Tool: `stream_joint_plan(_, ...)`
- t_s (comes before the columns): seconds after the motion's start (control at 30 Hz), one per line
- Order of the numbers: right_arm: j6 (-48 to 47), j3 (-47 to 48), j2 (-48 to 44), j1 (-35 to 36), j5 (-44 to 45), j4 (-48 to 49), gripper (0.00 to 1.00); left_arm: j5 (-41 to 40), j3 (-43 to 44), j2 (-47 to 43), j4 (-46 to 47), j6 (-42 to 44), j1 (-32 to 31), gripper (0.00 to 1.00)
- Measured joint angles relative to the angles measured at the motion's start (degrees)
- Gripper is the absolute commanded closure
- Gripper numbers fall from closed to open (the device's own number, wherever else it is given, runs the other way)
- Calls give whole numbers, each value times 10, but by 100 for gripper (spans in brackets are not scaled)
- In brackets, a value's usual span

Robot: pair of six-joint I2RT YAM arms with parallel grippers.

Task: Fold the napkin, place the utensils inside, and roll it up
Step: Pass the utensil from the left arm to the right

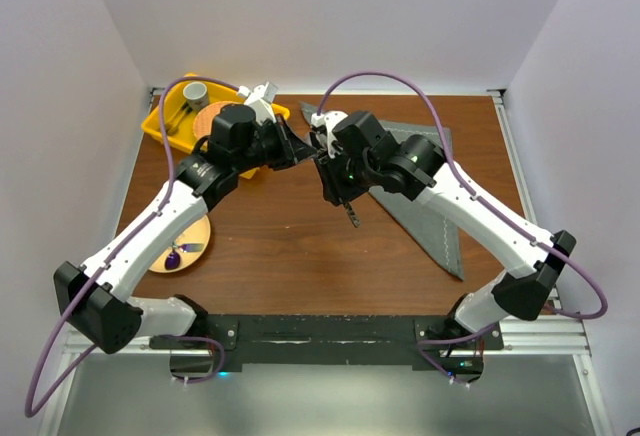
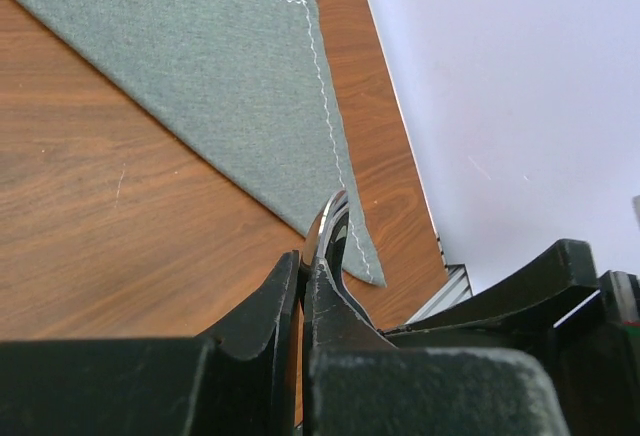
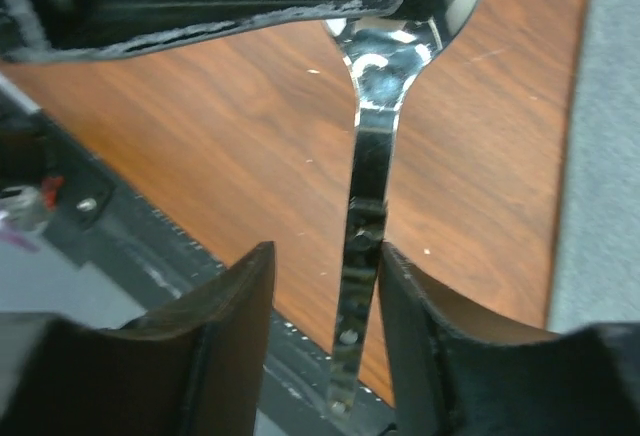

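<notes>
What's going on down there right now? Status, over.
Left end effector shut on spoon. Right end effector open around its handle. Napkin folded triangular, lying flat. Yellow tray far left, not in the way.

No writing, label, brand mark, number or sign can be read in any of the three views.
</notes>
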Motion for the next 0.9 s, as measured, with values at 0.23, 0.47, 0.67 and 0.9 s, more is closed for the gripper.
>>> stream_joint_plan(0.23,-7,17,9,11,52,-18,99,-4,13,2,-23,0,1,100)
stream_joint_plan(0.47,-26,-2,4,9,62,7,100,-1,34,14,-49,-2,11,50)
stream_joint_plan(0.67,-105,-108,1,-102,-2,88,100,-26,58,12,-122,26,74,45)
stream_joint_plan(0.9,-236,-87,164,-203,-2,116,100,-44,37,-68,-172,89,87,46)
